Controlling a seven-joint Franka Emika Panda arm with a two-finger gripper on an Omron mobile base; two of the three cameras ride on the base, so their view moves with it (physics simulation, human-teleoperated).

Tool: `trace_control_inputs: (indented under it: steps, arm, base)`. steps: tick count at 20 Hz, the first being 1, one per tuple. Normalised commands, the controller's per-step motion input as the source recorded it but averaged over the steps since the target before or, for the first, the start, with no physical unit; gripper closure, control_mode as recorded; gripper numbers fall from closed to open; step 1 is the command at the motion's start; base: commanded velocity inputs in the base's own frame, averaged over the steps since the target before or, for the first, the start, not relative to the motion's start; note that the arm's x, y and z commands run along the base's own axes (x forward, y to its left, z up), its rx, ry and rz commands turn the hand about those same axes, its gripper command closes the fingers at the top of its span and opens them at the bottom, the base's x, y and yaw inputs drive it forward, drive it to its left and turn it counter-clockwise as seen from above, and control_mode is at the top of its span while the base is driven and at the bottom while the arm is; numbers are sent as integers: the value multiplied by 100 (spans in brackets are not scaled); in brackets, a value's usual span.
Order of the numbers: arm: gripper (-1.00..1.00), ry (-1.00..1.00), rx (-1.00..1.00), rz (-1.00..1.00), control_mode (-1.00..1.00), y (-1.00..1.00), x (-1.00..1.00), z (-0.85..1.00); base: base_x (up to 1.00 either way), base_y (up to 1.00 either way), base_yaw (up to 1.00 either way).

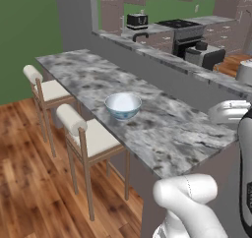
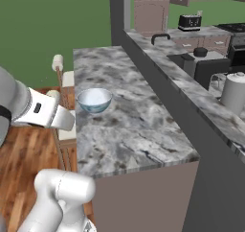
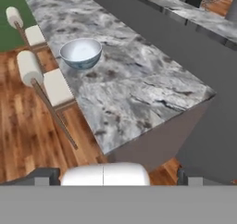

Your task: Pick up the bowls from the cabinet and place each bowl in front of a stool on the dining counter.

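One bowl sits on the counter, far in front of the hand.

The round white porcelain bowl with the blue-green pattern (image 1: 123, 105) stands upright on the long grey-white marbled stone dining counter (image 1: 167, 129), close to its edge, right by the nearer square cream-cushioned stool with thin brown wooden legs (image 1: 93, 138). From the hand camera the bowl (image 3: 81, 53) lies up and to the left, well apart from the two-finger gripper (image 3: 118, 177). Its dark tips sit far apart at the bottom corners, so the jaws look wide and hold nothing, though they are hard to see. The farther stool (image 1: 47, 90) has no bowl in front of it, so I think one more bowl must come from the cabinet.
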Motion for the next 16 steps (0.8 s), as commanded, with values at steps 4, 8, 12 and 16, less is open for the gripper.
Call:
trace_control_inputs:
  steps: [4, 8, 12, 16]
  arm:
    - [-100, 0, 0, 0, 100, 0, 0, 0]
    - [-100, 0, 0, 0, 100, 0, 0, 0]
    - [-100, 0, 0, 0, 100, 0, 0, 0]
    - [-100, 0, 0, 0, 100, 0, 0, 0]
  base:
    - [-91, -65, -7]
    - [-100, -98, -24]
    - [-74, -73, -46]
    - [-7, -57, -73]
